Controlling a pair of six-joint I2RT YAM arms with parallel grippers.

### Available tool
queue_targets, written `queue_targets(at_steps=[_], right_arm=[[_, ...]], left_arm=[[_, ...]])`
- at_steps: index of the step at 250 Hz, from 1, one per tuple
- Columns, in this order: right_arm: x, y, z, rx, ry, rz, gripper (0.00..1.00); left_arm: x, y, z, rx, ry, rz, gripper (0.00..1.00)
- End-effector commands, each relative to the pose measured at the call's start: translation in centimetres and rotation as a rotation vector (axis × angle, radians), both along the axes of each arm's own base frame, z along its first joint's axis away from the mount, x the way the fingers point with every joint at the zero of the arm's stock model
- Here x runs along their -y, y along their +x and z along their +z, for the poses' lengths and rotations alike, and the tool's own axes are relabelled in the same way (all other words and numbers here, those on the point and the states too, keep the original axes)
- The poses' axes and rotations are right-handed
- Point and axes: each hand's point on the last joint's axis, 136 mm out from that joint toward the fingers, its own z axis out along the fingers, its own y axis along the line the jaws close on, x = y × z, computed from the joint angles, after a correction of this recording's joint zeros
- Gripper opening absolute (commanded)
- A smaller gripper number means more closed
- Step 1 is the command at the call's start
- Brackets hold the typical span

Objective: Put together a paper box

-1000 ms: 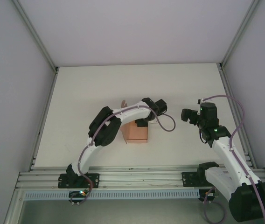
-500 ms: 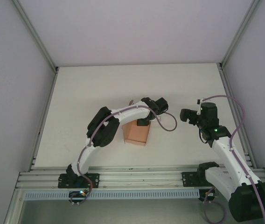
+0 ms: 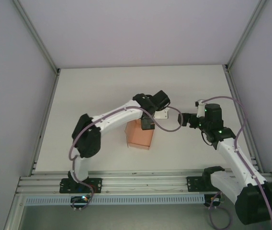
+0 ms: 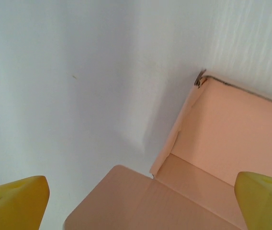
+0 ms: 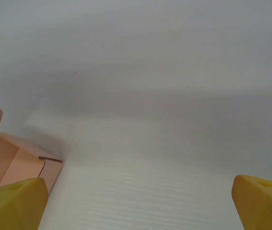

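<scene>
roughly mid-table (image 3: pixel 93 91): box (image 3: pixel 139 135), pink card, partly raised, resting on the surface and gripped by nothing. seen from the left wrist as an open corner with one wall standing, a small nick at the fold, and a flap lying flat toward the camera. looks only partway formed, as a judgement; nothing visibly tucked or locked, far flaps hard to make out from above.

just over its far edge, left gripper (image 3: pixel 148 123), jaws spread wide, yellow fingertips (image 4: pixel 14 201) out to either side of the card and not seen touching it. off to the right, apart from the box, right gripper (image 3: pixel 186 120), jaws likewise spread wide and empty, pointed toward the box, with a pink corner at the left edge of its wrist view.

likely trouble from here:
- liable to skid or spin on the smooth table if pushed from one side with nothing bracing the other.
- could fall flat again, with the standing wall unsupported.
- could crease or tear at the nick if pinched off the fold line.
- could get crushed if squeezed from both sides at once.
- could also bring the two grippers into a clash, working so near each other over so small a thing.
</scene>
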Motion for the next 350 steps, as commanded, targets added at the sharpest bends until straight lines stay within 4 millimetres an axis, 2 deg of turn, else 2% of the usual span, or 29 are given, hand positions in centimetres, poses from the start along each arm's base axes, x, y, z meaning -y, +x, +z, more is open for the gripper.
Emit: queue_targets(at_steps=[1, 15, 31, 44, 59, 83, 99, 110, 136, 160, 174, 187, 201, 207, 241, 253, 265, 293, 319, 350], right_arm=[[-3.3, 0.9, 0.9, -0.009, -0.076, 0.161, 1.00], [-5.1, 1.3, 0.4, -0.031, -0.116, 0.234, 1.00], [-7.8, 1.6, 0.0, -0.042, -0.123, 0.338, 1.00], [-10.1, 1.7, -0.5, -0.047, -0.128, 0.431, 1.00], [-12.5, 1.9, -1.4, -0.074, -0.158, 0.514, 1.00], [-15.0, 2.4, -3.7, -0.155, -0.218, 0.606, 0.98], [-16.1, 3.0, -5.0, -0.198, -0.239, 0.643, 0.96], [-16.8, 3.3, -5.8, -0.231, -0.242, 0.665, 0.92], [-18.3, 3.3, -7.5, -0.293, -0.256, 0.732, 0.86], [-19.3, 3.2, -9.1, -0.322, -0.283, 0.766, 0.81], [-19.4, 3.4, -9.9, -0.339, -0.300, 0.757, 0.72], [-19.0, 4.1, -10.6, -0.348, -0.322, 0.708, 0.56], [-18.4, 5.0, -11.0, -0.346, -0.346, 0.635, 0.34], [-18.2, 5.4, -11.1, -0.340, -0.354, 0.600, 0.28], [-16.8, 6.4, -10.6, -0.290, -0.389, 0.429, 0.11], [-16.0, 6.6, -9.9, -0.268, -0.400, 0.333, 0.09], [-14.2, 6.4, -9.3, -0.272, -0.417, 0.171, 0.06], [-11.4, 4.3, -8.8, -0.302, -0.415, -0.109, 0.02], [-10.6, 1.9, -9.4, -0.326, -0.434, -0.229, 0.04], [-10.8, 0.0, -9.6, -0.344, -0.459, -0.263, 0.09]], left_arm=[[1.2, 0.0, 7.4, 0.038, -0.316, 0.083, 1.00], [0.8, 0.4, 10.6, 0.064, -0.443, 0.162, 1.00], [-0.7, 1.2, 13.6, 0.097, -0.562, 0.272, 1.00], [-2.7, 1.9, 15.2, 0.118, -0.639, 0.380, 1.00], [-5.8, 2.7, 16.0, 0.133, -0.720, 0.514, 1.00], [-11.8, 3.3, 14.7, 0.137, -0.808, 0.749, 1.00], [-15.5, 2.7, 12.8, 0.136, -0.860, 0.904, 1.00], [-17.3, 1.7, 11.4, 0.123, -0.892, 0.968, 1.00], [-19.6, -1.3, 8.5, 0.075, -0.947, 1.015, 1.00], [-21.7, -3.5, 6.8, 0.068, -0.973, 1.060, 1.00], [-23.1, -4.2, 6.2, 0.090, -0.983, 1.107, 1.00], [-24.2, -4.7, 5.7, 0.115, -0.999, 1.139, 1.00], [-24.7, -5.0, 5.4, 0.129, -1.023, 1.148, 1.00], [-24.7, -5.1, 5.3, 0.126, -1.034, 1.142, 1.00], [-24.6, -5.0, 5.8, 0.137, -1.077, 1.127, 1.00], [-24.4, -4.8, 5.9, 0.135, -1.082, 1.124, 1.00], [-24.0, -4.6, 5.8, 0.125, -1.077, 1.111, 1.00], [-23.2, -3.6, 5.5, 0.116, -1.065, 1.110, 1.00], [-21.8, -2.5, 5.5, 0.089, -1.070, 1.093, 1.00], [-19.2, -1.3, 5.3, 0.024, -1.071, 1.019, 1.00]])
